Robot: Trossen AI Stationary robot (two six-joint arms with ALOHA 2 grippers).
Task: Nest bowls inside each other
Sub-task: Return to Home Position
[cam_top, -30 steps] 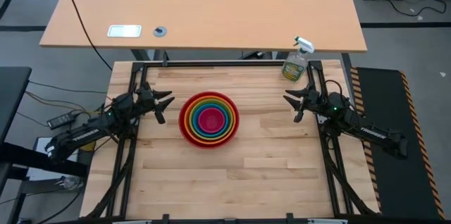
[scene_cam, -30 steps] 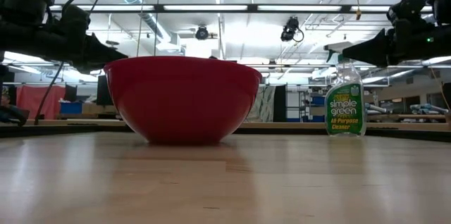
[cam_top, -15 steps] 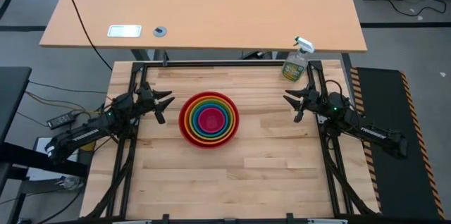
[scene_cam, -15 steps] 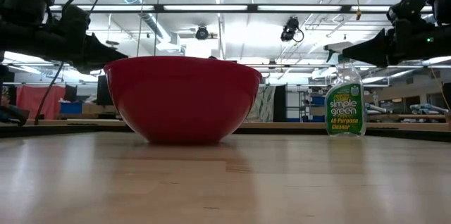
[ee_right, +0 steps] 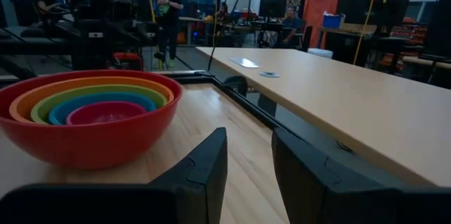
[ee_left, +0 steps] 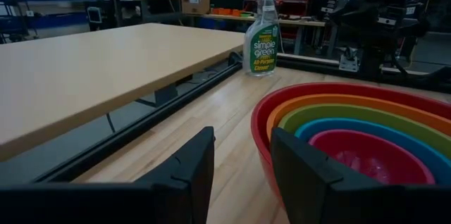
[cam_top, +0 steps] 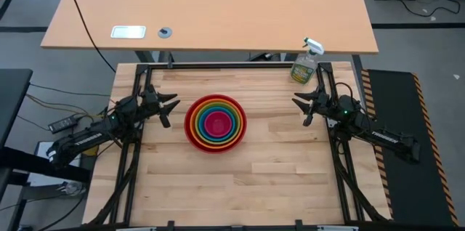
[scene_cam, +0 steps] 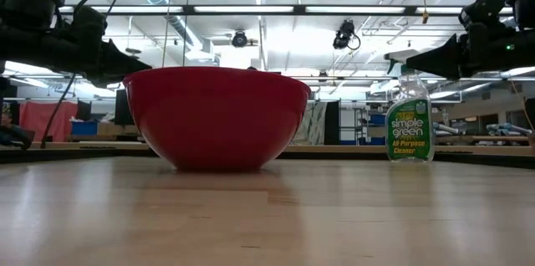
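The bowls sit nested on the wooden table (cam_top: 276, 165): red bowl (cam_top: 216, 123) outermost, then orange (ee_left: 331, 106), green (ee_left: 352, 115), blue (ee_left: 366, 129) and magenta pink (cam_top: 216, 123) in the middle. The red bowl (scene_cam: 216, 115) rests on its base. My left gripper (cam_top: 168, 107) hangs open above the table, left of the bowls, pointing level. My right gripper (cam_top: 301, 107) hangs open to the right of the bowls, also level. In the wrist views the left gripper (ee_left: 239, 171) and the right gripper (ee_right: 248, 164) have nothing between their fingers.
A clear spray bottle (cam_top: 305, 64) of green cleaner stands at the table's far right corner. A black frame rail (cam_top: 232, 65) runs along the far edge. A second, larger tabletop (cam_top: 211, 13) lies beyond. People (ee_right: 165, 13) stand in the room behind.
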